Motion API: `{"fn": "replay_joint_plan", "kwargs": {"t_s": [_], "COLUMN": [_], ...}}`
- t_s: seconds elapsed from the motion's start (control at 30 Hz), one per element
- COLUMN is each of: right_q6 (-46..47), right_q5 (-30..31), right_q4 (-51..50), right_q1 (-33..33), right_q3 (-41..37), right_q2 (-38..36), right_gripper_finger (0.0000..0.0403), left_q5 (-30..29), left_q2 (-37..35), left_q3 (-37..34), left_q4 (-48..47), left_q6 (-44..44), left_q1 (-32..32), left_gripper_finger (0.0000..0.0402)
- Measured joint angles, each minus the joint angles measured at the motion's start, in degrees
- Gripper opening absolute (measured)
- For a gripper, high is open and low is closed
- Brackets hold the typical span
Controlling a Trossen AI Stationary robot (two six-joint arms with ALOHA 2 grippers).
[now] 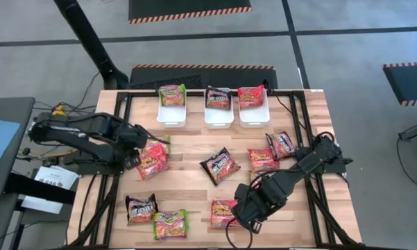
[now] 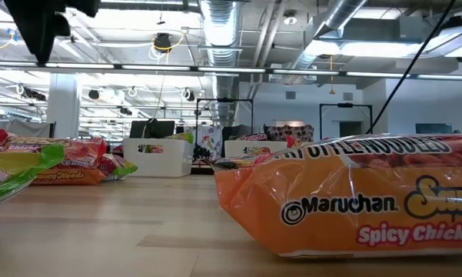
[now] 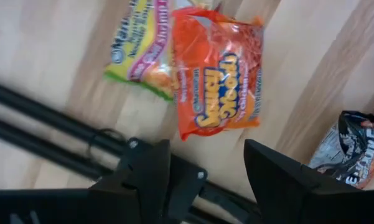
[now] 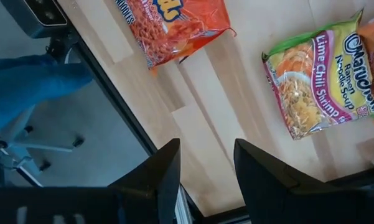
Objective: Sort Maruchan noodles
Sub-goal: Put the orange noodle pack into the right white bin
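Crinkled plastic Maruchan noodle packets [image 1: 219,166] lie scattered flat on a pale wooden slat bench [image 1: 187,187], each a small glossy rectangle with yellow-pink printing. A red-orange packet [image 1: 152,159] overlaps a green-edged packet [image 3: 139,46] near the bench's left edge; in the left wrist view its film shows bright creases and orange block lettering. A black packet [image 1: 140,207] and a green-edged Lime Chili Shrimp packet [image 1: 169,224] sit side by side near the front left corner. Another red-orange packet [image 1: 223,212] lies at the front edge, partly under the right arm, and fills the low view with the words "Spicy Chicken". Three more [image 1: 272,153] rest toward the right edge.

Three white rectangular plastic tubs [image 1: 218,115] stand in a row along the back edge: the left holds a green-edged packet [image 1: 172,94], the middle a black one [image 1: 218,98], the right a red-orange one [image 1: 250,96].

The left gripper [image 1: 134,157] hovers just beside the overlapped pair, its dark fingers [image 3: 150,174] spread and grasping nothing. The right gripper [image 1: 246,217] hangs over the front edge, fingers [image 4: 163,171] parted, empty.
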Motion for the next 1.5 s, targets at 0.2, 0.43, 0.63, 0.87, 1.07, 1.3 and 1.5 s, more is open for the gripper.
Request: {"fn": "replay_joint_plan", "kwargs": {"t_s": [0.2, 0.43, 0.63, 0.87, 1.07, 1.3, 1.5], "right_q6": [-0.1, -0.7, -0.7, -0.7, -0.7, -0.7, -0.7], "right_q5": [0.2, 0.2, 0.2, 0.4, 0.5, 0.6, 0.8], "right_q4": [0.0, 0.0, 0.0, 0.1, 0.3, 0.5, 1.0], "right_q1": [-0.1, -0.1, -0.1, -0.1, -0.1, -0.1, -0.1], "right_q3": [0.0, 0.0, 0.0, 0.0, 0.0, 0.0, 0.0], "right_q2": [0.0, 0.0, 0.0, 0.0, 0.0, 0.0, 0.0], "right_gripper_finger": [0.0173, 0.0173, 0.0173, 0.0173, 0.0173, 0.0173, 0.0173], "left_q5": [0.9, 4.7, 4.0, 1.2, 0.7, 0.6, 0.6], "left_q2": [0.0, 0.0, 0.1, 0.5, 2.0, 4.3, 4.3], "left_q3": [-7.6, -15.3, -20.8, -25.4, -30.1, -33.0, -34.4], "left_q4": [9.4, 20.4, 26.6, 30.9, 36.9, 39.4, 42.7], "left_q6": [-0.1, -0.5, -0.9, -2.3, -4.0, -6.8, -8.4], "left_q1": [0.0, 0.0, 0.0, 0.0, 0.0, 0.0, 0.0], "left_gripper_finger": [0.0188, 0.0187, 0.0187, 0.0187, 0.0187, 0.0187, 0.0172]}}
